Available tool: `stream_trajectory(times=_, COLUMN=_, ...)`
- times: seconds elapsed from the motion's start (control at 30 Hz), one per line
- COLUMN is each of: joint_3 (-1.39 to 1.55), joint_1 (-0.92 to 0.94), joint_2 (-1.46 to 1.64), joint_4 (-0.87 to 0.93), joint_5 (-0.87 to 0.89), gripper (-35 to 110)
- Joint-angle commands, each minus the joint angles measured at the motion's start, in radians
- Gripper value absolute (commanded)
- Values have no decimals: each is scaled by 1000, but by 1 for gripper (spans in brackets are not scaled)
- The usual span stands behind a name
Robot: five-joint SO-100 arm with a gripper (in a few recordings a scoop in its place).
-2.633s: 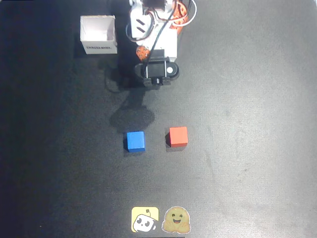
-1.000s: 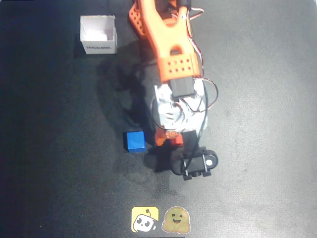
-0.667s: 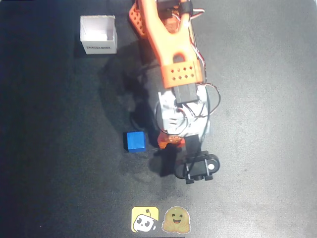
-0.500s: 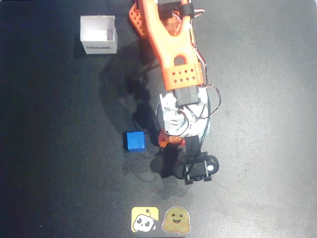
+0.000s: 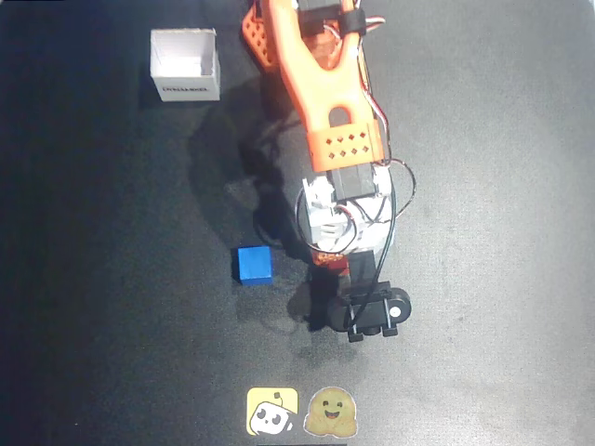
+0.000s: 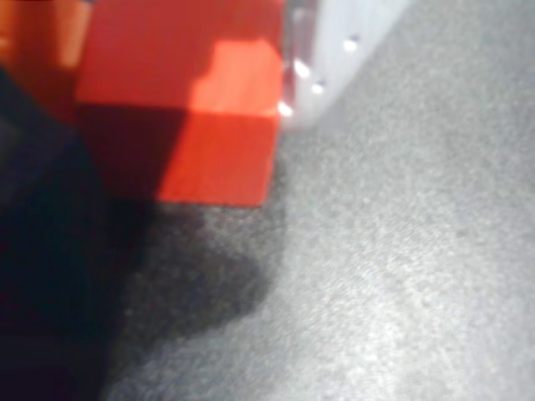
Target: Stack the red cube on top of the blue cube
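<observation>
Because the dark table (image 5: 483, 232) takes up most of the overhead view, we start there: it carries a white box (image 5: 185, 63) at the upper left, two stickers (image 5: 302, 412) at the bottom edge, and the orange and white arm (image 5: 325, 111) reaching down the middle from the top. Below the arm's wrist sits the hand (image 5: 327, 268), lowered over the spot just right of the blue cube (image 5: 254, 264), which rests flat on the table, its sides roughly square to the picture edges, untouched and apart from the hand. In the wrist view the red cube (image 6: 196, 109) fills the upper left, resting on the table with a pale finger (image 6: 334, 50) touching its right side and an orange part at the far left edge; one vertical corner faces the camera, so it sits turned a little to the lens. Being a cube, it has no long axis to speak of, and its top face looks level. We cannot tell whether the hand is closed on the red cube or merely straddling it: one side looks in contact, the other is too blurred and cropped to read. We judge the task to be at its early stage, the grasp. What remains is to secure the grip, lift, carry the cube left in the overhead view, and set it squarely on the blue one.
</observation>
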Motion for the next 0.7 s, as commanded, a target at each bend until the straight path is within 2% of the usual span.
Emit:
stream_trajectory(times=0.0, joint_3=-3, joint_1=2, joint_2=11, joint_4=-9, joint_5=9, gripper=0)
stream_trajectory(times=0.23, joint_3=-3, joint_1=44, joint_2=103, joint_4=41, joint_5=37, gripper=0)
stream_trajectory(times=0.5, joint_3=-117, joint_1=209, joint_2=206, joint_4=256, joint_5=-38, gripper=0)
stream_trajectory(times=0.67, joint_3=-120, joint_1=285, joint_2=247, joint_4=296, joint_5=-66, gripper=0)
